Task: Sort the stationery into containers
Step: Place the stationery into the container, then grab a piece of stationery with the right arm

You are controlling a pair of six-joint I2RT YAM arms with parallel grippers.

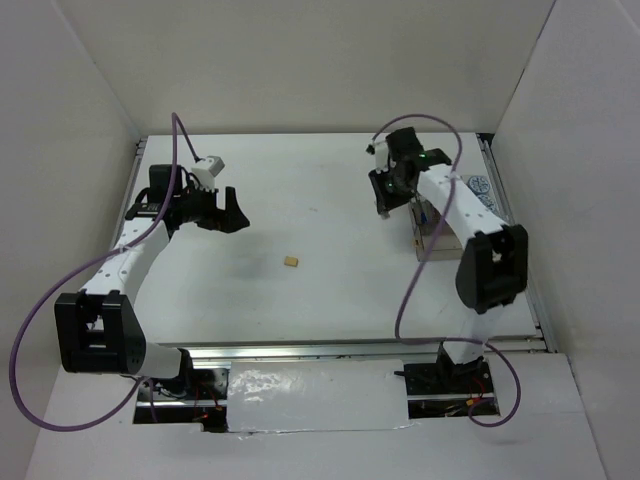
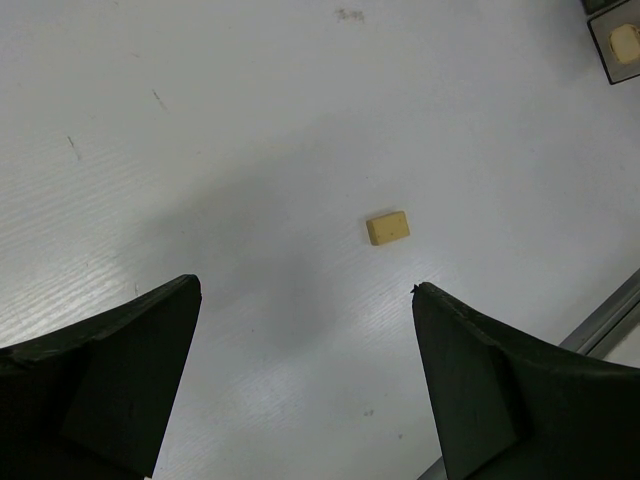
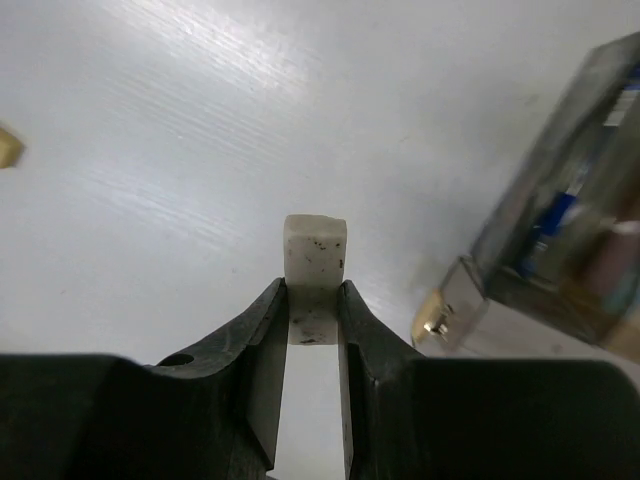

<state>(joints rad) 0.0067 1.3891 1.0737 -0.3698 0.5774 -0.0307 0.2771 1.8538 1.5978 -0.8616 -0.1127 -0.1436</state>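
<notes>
- Clear compartment tray (image 1: pixel 424 226) at right: mostly hidden under the right arm. In the right wrist view it is blurred, with only blue and pink smears readable inside.
- Left wrist view, top-right corner: a dark-rimmed compartment with one pale lump (image 2: pixel 625 42), cut off by the frame.
- Count: one tray, two blocks.
- Right gripper (image 3: pixel 313 300) pinches one off-white speckled block (image 3: pixel 315 248) over the table (image 1: pixel 300 180), just left of the tray.
- One tan block (image 2: pixel 388 227) lies loose mid-table, between the arms.
- Left gripper (image 2: pixel 305 288) is spread wide, holds nothing, and sits at left, well apart from the tan block.
</notes>
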